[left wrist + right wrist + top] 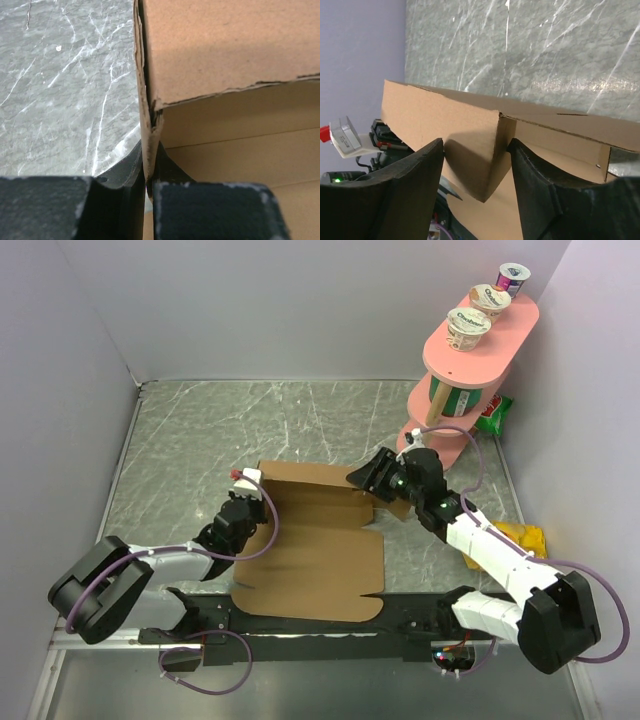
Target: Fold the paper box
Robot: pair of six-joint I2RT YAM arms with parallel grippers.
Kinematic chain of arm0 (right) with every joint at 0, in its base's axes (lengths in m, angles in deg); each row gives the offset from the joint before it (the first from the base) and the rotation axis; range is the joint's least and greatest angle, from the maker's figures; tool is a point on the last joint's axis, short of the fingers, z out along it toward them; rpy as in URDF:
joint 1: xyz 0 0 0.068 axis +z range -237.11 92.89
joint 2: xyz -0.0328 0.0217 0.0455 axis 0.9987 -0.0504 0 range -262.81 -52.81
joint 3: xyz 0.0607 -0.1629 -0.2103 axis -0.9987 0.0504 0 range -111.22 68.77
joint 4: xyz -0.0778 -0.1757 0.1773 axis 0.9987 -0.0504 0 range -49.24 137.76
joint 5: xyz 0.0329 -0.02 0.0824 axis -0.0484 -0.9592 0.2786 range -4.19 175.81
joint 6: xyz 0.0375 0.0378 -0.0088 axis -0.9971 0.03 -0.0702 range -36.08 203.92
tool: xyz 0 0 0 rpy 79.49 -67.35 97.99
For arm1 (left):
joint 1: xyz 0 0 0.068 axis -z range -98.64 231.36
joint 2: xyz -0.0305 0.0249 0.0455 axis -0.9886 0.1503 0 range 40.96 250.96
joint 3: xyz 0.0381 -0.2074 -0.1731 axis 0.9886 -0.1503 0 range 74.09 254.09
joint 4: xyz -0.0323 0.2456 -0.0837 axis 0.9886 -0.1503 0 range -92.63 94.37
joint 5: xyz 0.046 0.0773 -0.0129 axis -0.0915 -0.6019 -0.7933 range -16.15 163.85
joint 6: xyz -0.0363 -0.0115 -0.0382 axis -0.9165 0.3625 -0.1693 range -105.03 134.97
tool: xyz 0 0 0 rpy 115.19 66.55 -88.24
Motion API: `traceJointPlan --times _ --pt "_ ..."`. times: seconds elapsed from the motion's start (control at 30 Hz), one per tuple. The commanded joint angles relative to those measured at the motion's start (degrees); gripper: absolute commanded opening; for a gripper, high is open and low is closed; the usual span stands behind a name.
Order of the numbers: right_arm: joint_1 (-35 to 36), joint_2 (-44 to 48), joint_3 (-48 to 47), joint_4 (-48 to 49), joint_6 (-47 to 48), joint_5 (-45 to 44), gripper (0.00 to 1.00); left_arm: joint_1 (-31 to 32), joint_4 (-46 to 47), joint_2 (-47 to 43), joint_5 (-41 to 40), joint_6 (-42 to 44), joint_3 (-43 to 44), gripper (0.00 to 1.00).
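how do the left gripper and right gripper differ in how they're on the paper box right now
The left gripper is shut, pinching the thin left wall of the paper box; the right gripper is open, jaws apart either side of a folded flap. The left gripper is at the box's far left corner, the right gripper at its far right. Both meet the same raised far side.

Pink shelf near right end effector
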Motion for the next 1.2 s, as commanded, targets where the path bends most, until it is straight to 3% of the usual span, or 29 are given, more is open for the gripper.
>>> traceJointPlan --times 0.0,0.17,0.23,0.5,0.6,0.63,0.67,0.73,0.77,0.87,1.0,1.17 --pt "-0.6 0.6 0.7 5.4 -2.2 2.8 0.55 2.0 0.7 0.9 1.1 0.9 2.3 0.11" --pt "-1.7 1.5 1.6 5.6 -2.3 3.5 0.38 2.5 0.5 1.3 0.8 1.0 2.6 0.12" --pt "-1.8 1.7 1.9 5.6 -2.2 3.6 0.36 2.5 0.3 1.3 0.7 1.0 2.7 0.12" --pt "-3.2 1.5 2.9 6.9 -2.2 5.5 0.01 2.6 0.4 1.3 0.5 1.0 2.6 0.12" --pt "-3.6 1.5 2.8 6.8 -2.0 5.7 0.0 2.6 0.5 1.3 0.7 1.0 2.6 0.12" --pt "-3.7 1.8 2.7 6.6 -1.5 5.7 0.03 2.6 0.3 1.3 0.7 0.9 2.6 0.12" --pt "-3.6 1.8 2.5 6.4 -1.1 5.6 0.28 2.6 -0.3 1.3 0.6 0.8 2.9 0.12" --pt "-3.7 2.5 1.7 4.8 0.6 4.6 0.55 2.6 -0.7 1.3 0.1 0.6 3.1 0.12" --pt "-3.7 2.9 1.4 4.1 1.5 4.1 0.77 2.6 -0.8 1.2 -0.4 0.3 3.1 0.12" --pt "-3.5 6.5 2.6 4.8 5.3 3.0 0.97 2.6 -1.4 1.0 -1.3 -0.1 3.7 0.12" --pt "-3.4 15.5 6.8 2.7 10.0 -0.1 0.96 1.9 -4.0 1.7 -1.0 -1.0 5.0 0.12" --pt "-0.5 23.2 9.9 -7.0 12.3 -7.2 0.9 -2.2 -6.9 0.5 2.8 -3.9 5.9 0.12"
